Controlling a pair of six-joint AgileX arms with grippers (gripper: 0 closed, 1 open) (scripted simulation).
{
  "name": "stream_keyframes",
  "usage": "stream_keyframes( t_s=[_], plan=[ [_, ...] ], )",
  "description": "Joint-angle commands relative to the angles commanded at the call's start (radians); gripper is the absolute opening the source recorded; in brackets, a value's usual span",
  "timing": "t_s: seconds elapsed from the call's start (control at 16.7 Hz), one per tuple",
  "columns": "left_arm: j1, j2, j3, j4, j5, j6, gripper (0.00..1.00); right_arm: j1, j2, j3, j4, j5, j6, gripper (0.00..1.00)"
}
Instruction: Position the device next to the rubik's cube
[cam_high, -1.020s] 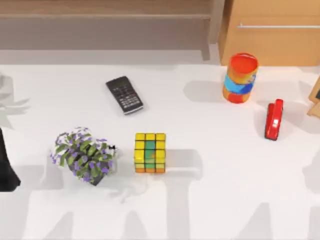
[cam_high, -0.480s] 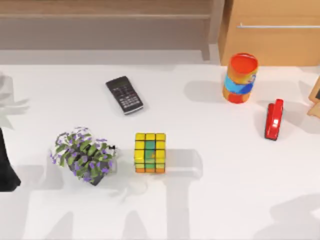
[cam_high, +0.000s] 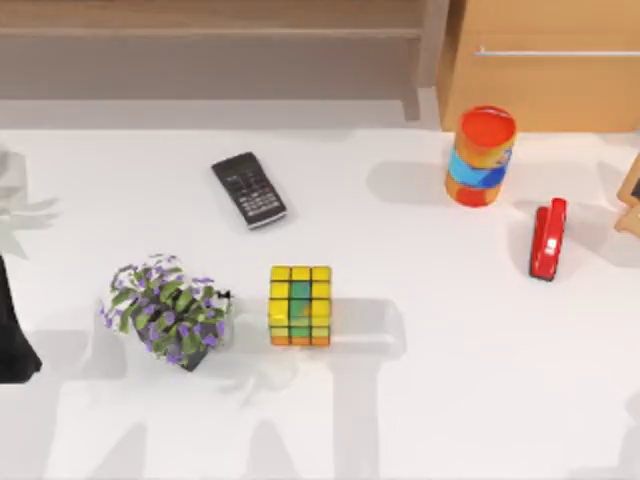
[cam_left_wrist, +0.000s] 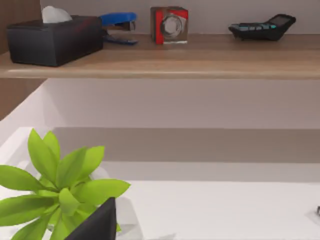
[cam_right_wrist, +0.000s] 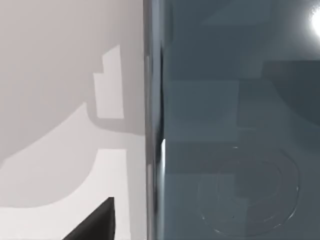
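Right gripper's wrist camera sits close over the device (cam_right_wrist: 230, 120), its glossy blue-grey screen beside bare white table (cam_right_wrist: 60, 100); whether the fingers are spread or closed, or grip it, I cannot tell. Left arm (cam_high: 12, 330) is parked at the table's left edge. Beside the rubik's cube (cam_high: 300, 305) on its left stands the purple-flowered plant (cam_high: 165, 310); beyond the cube lies the black calculator (cam_high: 249, 189).
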Motion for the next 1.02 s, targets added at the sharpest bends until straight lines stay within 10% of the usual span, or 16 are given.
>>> stream_keyframes(
  t_s=[1.02],
  plan=[
    [0.000,0.000,0.000,0.000,0.000,0.000,1.00,0.003,0.107,-0.083,0.183,0.000,0.002,1.00]
  ],
)
